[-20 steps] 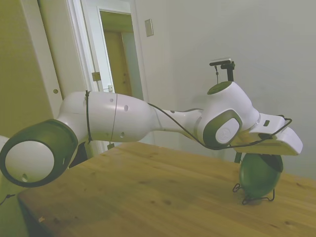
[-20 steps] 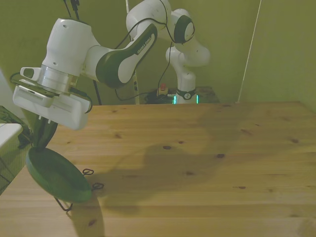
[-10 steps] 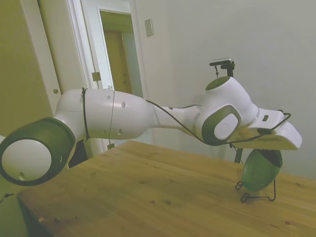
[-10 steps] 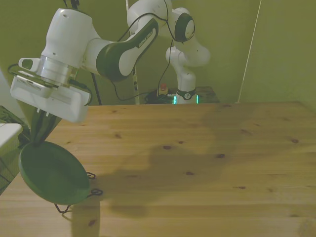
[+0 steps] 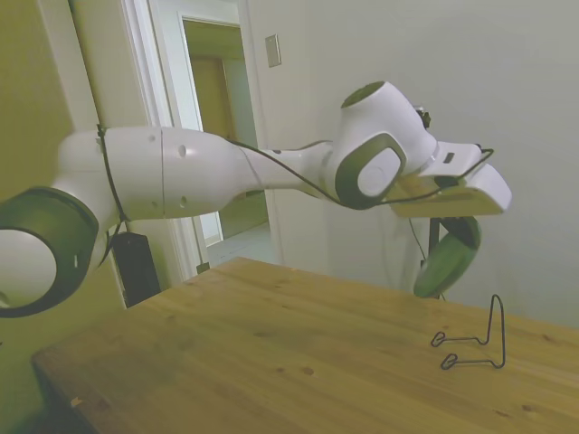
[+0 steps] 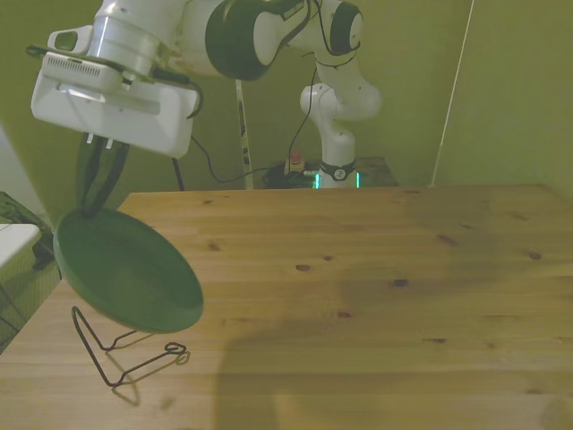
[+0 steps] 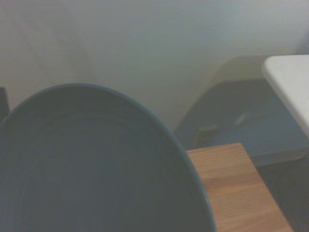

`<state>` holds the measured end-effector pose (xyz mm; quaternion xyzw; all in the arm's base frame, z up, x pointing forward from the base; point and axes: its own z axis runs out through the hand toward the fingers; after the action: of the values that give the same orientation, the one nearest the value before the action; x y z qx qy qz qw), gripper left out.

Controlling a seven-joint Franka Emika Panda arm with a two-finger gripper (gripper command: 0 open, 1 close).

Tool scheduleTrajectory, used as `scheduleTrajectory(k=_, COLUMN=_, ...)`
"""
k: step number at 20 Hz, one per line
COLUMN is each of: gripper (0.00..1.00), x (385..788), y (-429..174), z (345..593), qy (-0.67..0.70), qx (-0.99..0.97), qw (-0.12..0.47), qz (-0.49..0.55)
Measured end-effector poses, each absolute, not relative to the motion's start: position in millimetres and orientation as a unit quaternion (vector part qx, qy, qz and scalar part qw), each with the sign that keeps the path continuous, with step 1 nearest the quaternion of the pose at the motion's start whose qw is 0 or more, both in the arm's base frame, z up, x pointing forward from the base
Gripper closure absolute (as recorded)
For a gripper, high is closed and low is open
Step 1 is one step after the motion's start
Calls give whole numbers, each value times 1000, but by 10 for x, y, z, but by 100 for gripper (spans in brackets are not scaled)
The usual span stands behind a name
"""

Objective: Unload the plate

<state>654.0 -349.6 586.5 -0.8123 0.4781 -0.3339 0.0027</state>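
The dark green plate hangs in the air at the front view's left, tilted, well above the table. My gripper is shut on the plate's upper rim. In the side view the plate hangs under my hand at the right, with my gripper above it. The thin black wire stand sits bare on the wood below the plate; the side view shows the stand too. The wrist view's lower left is filled by the plate's glossy face.
The wooden table spreads to the front view's right of the stand. A white-topped object sits beyond the table's left edge. In the side view a doorway stands behind the arm.
The plate has been lifted up off the wire stand and now hangs clear above it. My hand rose with it, and the stand is left bare on the table.
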Motion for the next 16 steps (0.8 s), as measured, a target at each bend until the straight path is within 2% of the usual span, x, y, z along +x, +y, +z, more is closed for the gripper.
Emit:
scheduleTrajectory(k=4, gripper=100, x=6720, y=-2971, z=5885, qy=486, qx=-814, qw=38, qz=-316)
scheduleTrajectory(k=9, gripper=100, x=6779, y=-2237, z=5744, qy=487, qx=-825, qw=70, qz=-277)
scheduleTrajectory(k=12, gripper=100, x=6686, y=-1835, z=5543, qy=492, qx=-835, qw=79, qz=-234)
scheduleTrajectory(k=16, gripper=100, x=6473, y=-1592, z=5135, qy=499, qx=-846, qw=80, qz=-171)
